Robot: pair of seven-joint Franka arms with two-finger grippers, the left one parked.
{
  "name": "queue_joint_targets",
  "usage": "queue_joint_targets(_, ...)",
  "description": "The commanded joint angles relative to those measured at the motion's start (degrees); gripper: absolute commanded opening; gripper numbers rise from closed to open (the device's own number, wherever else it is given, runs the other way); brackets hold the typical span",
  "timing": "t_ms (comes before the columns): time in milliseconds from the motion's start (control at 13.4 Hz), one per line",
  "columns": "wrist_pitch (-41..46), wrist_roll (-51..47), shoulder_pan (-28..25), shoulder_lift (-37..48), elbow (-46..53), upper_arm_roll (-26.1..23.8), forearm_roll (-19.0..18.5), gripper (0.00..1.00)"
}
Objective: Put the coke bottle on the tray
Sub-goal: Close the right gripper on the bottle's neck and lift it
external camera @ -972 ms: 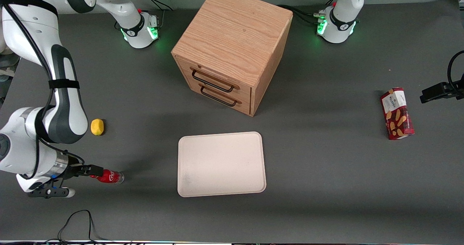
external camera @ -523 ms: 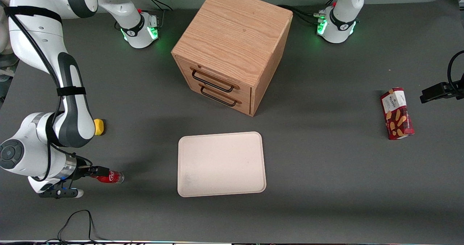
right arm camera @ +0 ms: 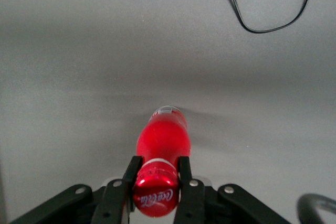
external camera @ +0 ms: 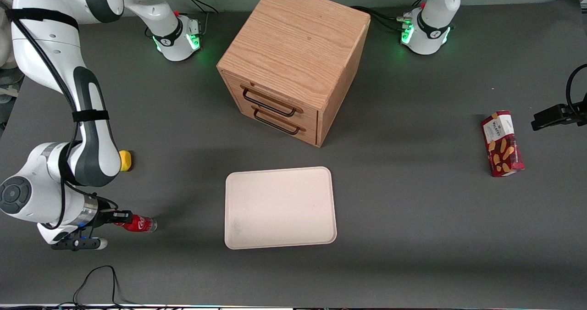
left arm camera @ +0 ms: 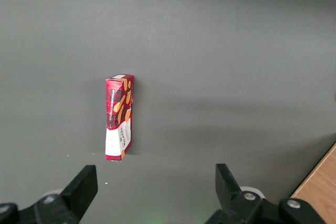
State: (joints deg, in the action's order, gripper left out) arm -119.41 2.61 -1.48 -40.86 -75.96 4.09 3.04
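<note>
The gripper (external camera: 120, 217) is raised over the working arm's end of the table (external camera: 412, 218), close to the front camera. Its two black fingers (right arm camera: 129, 178) press on each side of the bottle (external camera: 137, 224), right up by the red cap, so it is holding the bottle tight. The bottle stands upright on the table. Its cap sits between the fingers and its clear base is down on the table. White writing shows on its red label.

A small yellow lump (external camera: 125, 160) sits on the table at about 12 o'clock from the bottle, farther from the front camera. The arm covers part of it.

The tray is flat and cream-white, with round corners and a low rim. It lies at 3 o'clock from the bottle, well apart from it. The bottle is not on the tray yet.

A wooden cabinet (external camera: 296, 62) stands at 12 o'clock from the tray, farther from the front camera. Its two drawers have black handles (external camera: 268, 103).

A red box (external camera: 502, 143) lies flat toward the parked arm's end of the table, at about 2 o'clock from the tray and well apart from it.

In the right wrist view, the bottle (right arm camera: 163, 145) sticks out from the gripper (right arm camera: 156, 179), and a thin black cable (right arm camera: 273, 24) curls on the table near it.
</note>
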Motion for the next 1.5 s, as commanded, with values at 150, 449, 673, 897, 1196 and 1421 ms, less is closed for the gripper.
queue_joint_targets(150,-0.83,1.79,-0.46,1.66,0.11,0.05,0.83,0.00)
queue_joint_targets(449,7.75,1.96,-0.81,3.60,5.36,-0.30,-1.01,0.00)
queue_joint_targets(673,22.59,1.87,-1.69,3.86,16.16,-1.27,-2.77,0.00)
queue_joint_targets(897,31.85,1.00,-1.95,3.95,22.95,-4.34,-2.95,0.00)
queue_joint_targets(1196,34.86,-0.50,-5.63,4.30,28.32,-12.58,-12.67,0.00)
queue_joint_targets(1421,33.37,-9.71,-5.73,2.64,28.33,-21.03,-15.34,0.00)
